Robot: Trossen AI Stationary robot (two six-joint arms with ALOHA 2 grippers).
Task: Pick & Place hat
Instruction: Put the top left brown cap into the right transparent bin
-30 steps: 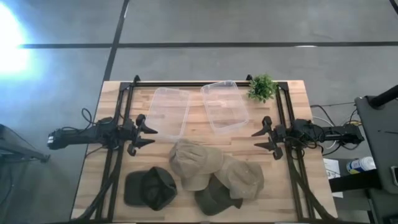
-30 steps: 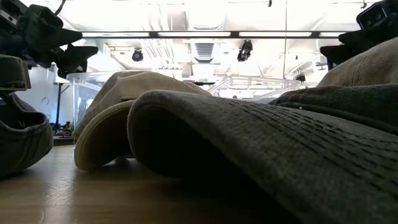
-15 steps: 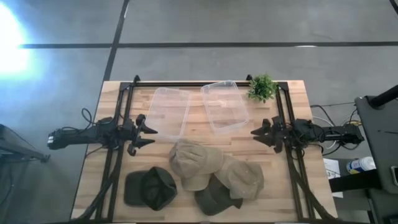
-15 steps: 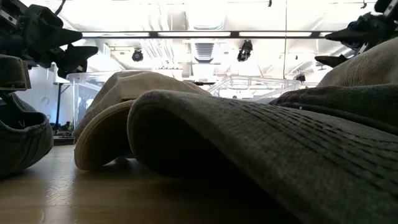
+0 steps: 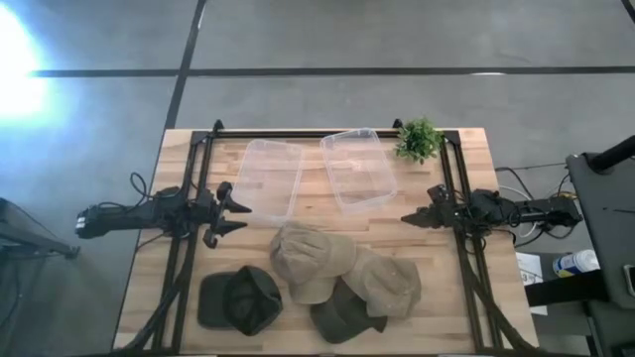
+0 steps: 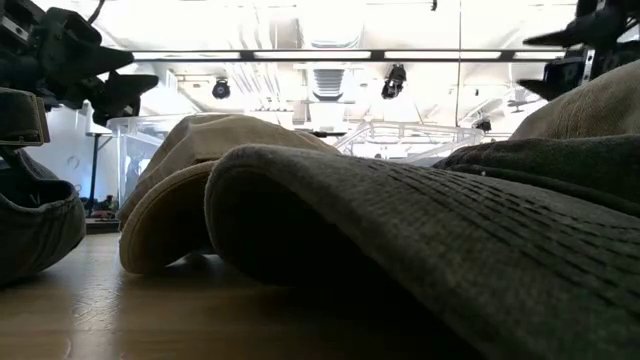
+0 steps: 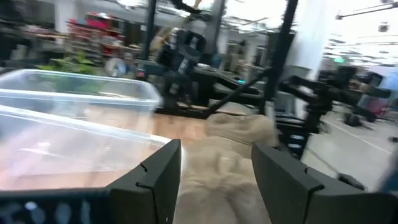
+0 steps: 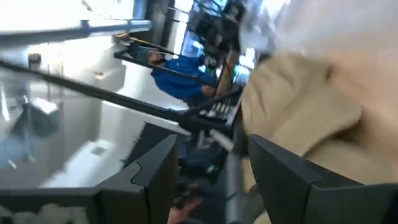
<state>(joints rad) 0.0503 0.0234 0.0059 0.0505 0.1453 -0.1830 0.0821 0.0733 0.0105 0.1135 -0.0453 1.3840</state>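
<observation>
Several hats lie on the near half of the wooden table: a tan hat (image 5: 310,260), a second tan hat (image 5: 389,284) partly under it, a dark green hat (image 5: 238,300) near the left, and another dark green hat (image 5: 347,319) at the near edge. My left gripper (image 5: 241,216) hovers open at the left, level, pointing at the tan hat (image 7: 230,155). My right gripper (image 5: 412,216) hovers open at the right, just beyond the second tan hat (image 8: 298,118), rolled on its side. In the low view both stand high: left gripper (image 6: 140,68), right gripper (image 6: 535,62).
Two clear plastic containers (image 5: 270,178) (image 5: 357,171) stand side by side on the far half of the table, and a small green plant (image 5: 418,140) sits at the far right corner. Black frame rails (image 5: 189,248) run along both sides. Bare wood (image 5: 149,297) shows at the near left.
My right gripper has rolled about its wrist axis, so its fingers no longer spread flat over the table but stand one above the other; in the low view it has also risen. The left arm and the hats have kept still.
</observation>
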